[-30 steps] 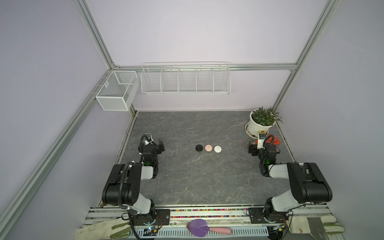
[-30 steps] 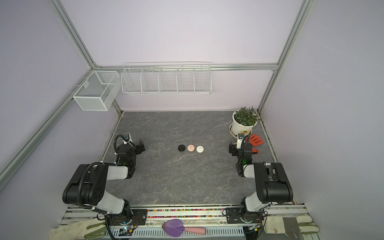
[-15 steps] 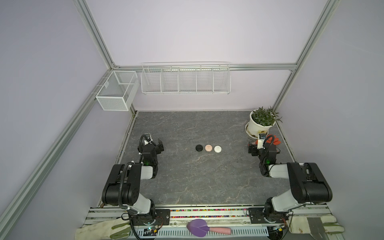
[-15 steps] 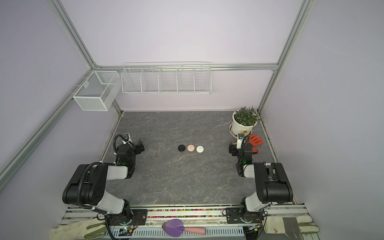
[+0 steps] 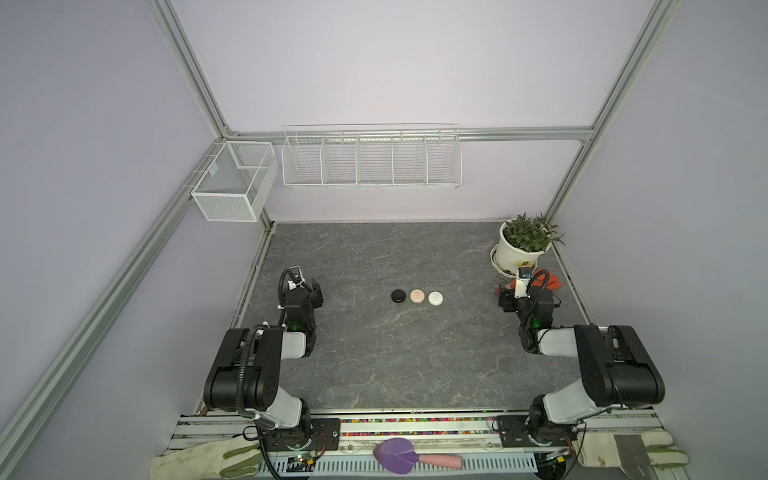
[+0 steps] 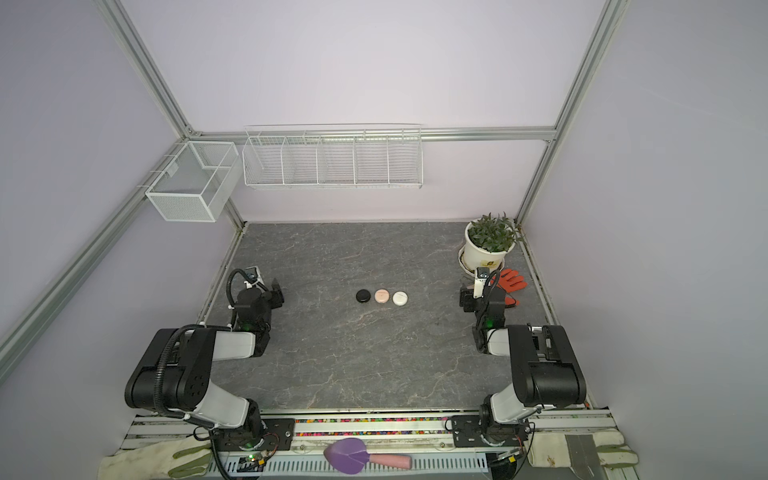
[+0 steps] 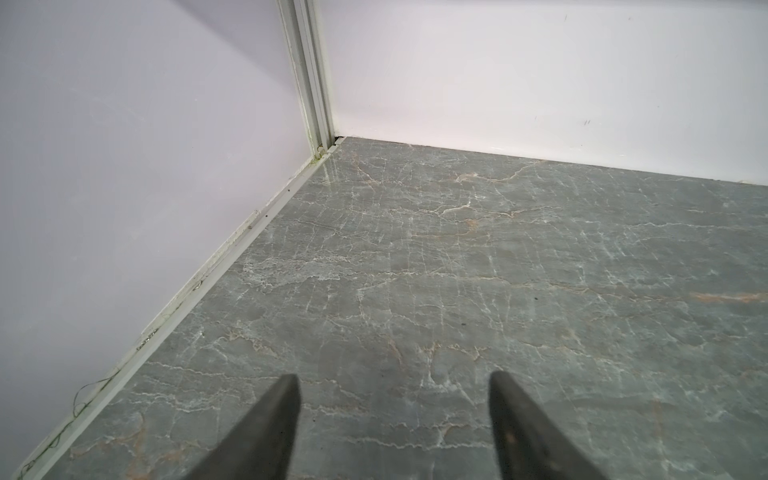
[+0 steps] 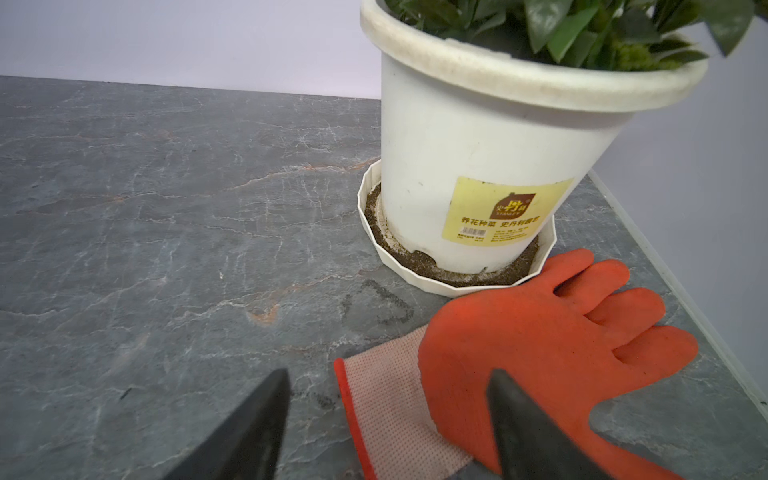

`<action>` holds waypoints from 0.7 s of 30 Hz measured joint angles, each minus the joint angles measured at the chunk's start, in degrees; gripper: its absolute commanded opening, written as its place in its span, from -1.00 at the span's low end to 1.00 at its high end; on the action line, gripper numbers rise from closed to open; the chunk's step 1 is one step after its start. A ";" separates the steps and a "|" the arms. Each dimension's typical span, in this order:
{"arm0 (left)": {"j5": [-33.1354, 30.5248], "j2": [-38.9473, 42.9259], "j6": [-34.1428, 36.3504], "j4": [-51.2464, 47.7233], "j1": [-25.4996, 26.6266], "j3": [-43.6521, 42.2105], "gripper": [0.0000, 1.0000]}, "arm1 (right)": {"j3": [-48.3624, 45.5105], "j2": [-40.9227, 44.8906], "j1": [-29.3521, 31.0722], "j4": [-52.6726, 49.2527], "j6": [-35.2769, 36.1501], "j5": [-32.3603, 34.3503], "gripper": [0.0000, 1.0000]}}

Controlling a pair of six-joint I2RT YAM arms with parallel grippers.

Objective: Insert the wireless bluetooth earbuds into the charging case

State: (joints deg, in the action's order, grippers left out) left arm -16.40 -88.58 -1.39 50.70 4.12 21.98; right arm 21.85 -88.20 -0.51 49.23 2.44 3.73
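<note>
1. Task items. 3 round charging cases lie in a row at the middle of the grey stone-pattern table [image 5: 395, 361]: black case [image 5: 398, 295], pink case [image 5: 417, 296] and white case [image 5: 435, 298], from left to right in both top views. Neighbouring cases sit just beside one another. All 3 lids are down. The wireless bluetooth earbuds cannot be made out in any view.

2. Left gripper [image 7: 393, 375]. It is positioned low over bare table near the left wall, well apart from the cases. The 2 dark fingers [image 7: 266, 428] stand moderately apart with nothing between them.

3. Right gripper [image 8: 389, 370]. It is positioned at the right side of the table, well apart from the cases. Its 2 fingers [image 8: 536, 436] stand moderately apart and hold nothing. In the right wrist view 1 finger overlaps the orange glove [image 8: 540, 324]; whether it touches the glove cannot be told.

4. Surroundings. The glove lies flat beside the white plant pot [image 8: 478, 158], its palm's edge against the pot's saucer [image 8: 370, 199]. The pot stands in the far right corner of the table. A wire rack [image 5: 372, 162] with 5 compartments hangs on the rear wall, and a mesh basket [image 5: 232, 187] hangs at the left corner.
</note>
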 measured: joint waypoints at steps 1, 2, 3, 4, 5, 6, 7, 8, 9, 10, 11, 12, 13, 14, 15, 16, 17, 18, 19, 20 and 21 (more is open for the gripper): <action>0.02 0.00 0.00 0.00 0.00 0.00 -0.23 | 0.00 0.00 -0.17 -0.13 -0.11 -0.22 0.87; 0.11 0.00 0.17 0.00 0.00 0.00 0.99 | 0.02 0.00 -0.22 -0.24 -0.50 -0.39 0.76; 0.13 0.00 0.15 -0.02 0.00 0.00 0.98 | 0.02 0.00 -0.26 -0.33 -0.59 -0.42 0.76; 0.15 0.00 0.15 0.00 0.00 0.00 0.98 | 0.02 0.00 -0.26 -0.37 -0.59 -0.44 0.76; 0.15 0.00 0.15 0.00 0.00 0.00 0.67 | 0.02 0.00 -0.26 -0.44 -0.44 -0.57 0.80; 0.15 0.00 0.15 0.00 0.00 0.00 0.18 | 0.02 0.00 -0.26 -0.50 -0.52 -0.59 0.89; 0.17 0.00 -0.15 0.02 0.00 0.00 -0.02 | 0.02 0.00 -0.26 -0.55 -0.46 -0.63 0.96; 0.17 0.00 -0.22 0.02 0.00 0.00 0.40 | 0.02 0.00 -0.26 -0.57 -0.42 -0.66 0.94; 0.17 0.00 -0.20 0.00 0.00 0.00 1.00 | 0.02 0.00 -0.26 -0.57 -0.66 -0.70 0.98; 0.17 0.00 -0.07 -0.02 0.00 0.00 0.97 | 0.02 0.00 -0.26 -0.57 -0.68 -0.81 0.81; 0.24 0.00 0.04 -0.02 0.00 0.00 0.97 | 0.02 0.00 -0.26 -0.59 -0.87 -0.79 0.77; 0.28 0.00 -0.13 0.00 0.00 0.00 0.97 | 0.02 0.00 -0.26 -0.57 -0.90 -0.76 0.76; 0.26 0.00 -0.09 0.00 0.00 0.00 0.97 | 0.02 0.00 -0.17 -0.55 -0.74 -0.76 0.76; 0.26 0.00 -0.07 0.00 0.00 0.00 0.97 | 0.02 0.00 -0.11 -0.57 -0.63 -0.59 0.76; 0.31 0.00 -0.09 0.00 0.00 0.00 0.97 | 0.02 0.00 -0.02 -0.55 -0.59 -0.50 0.76; 0.31 0.00 -0.07 0.00 0.00 0.00 0.97 | 0.02 0.00 0.04 -0.57 -0.52 -0.31 0.76; 0.31 0.00 -0.07 0.00 0.00 0.00 0.97 | 0.02 0.00 0.13 -0.57 -0.52 -0.31 0.77; 0.31 0.00 -0.07 0.00 0.00 0.00 0.97 | 0.02 0.00 0.24 -0.57 -0.52 -0.28 0.77; 0.31 0.00 -0.07 0.00 0.00 0.00 0.97 | 0.04 0.00 0.24 -0.61 -0.50 -0.22 0.76; 0.31 0.00 -0.07 0.00 0.00 0.00 0.97 | 0.13 0.00 0.26 -0.85 -0.50 -0.15 0.76; 0.33 0.00 -0.07 0.00 0.00 0.00 0.97 | 0.26 0.00 0.28 -1.05 -0.52 -0.15 0.77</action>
State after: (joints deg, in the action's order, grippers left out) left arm -16.08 -88.58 -1.45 50.70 4.12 21.98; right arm 22.11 -88.20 -0.23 48.18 1.91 3.57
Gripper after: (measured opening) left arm 0.986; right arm 0.883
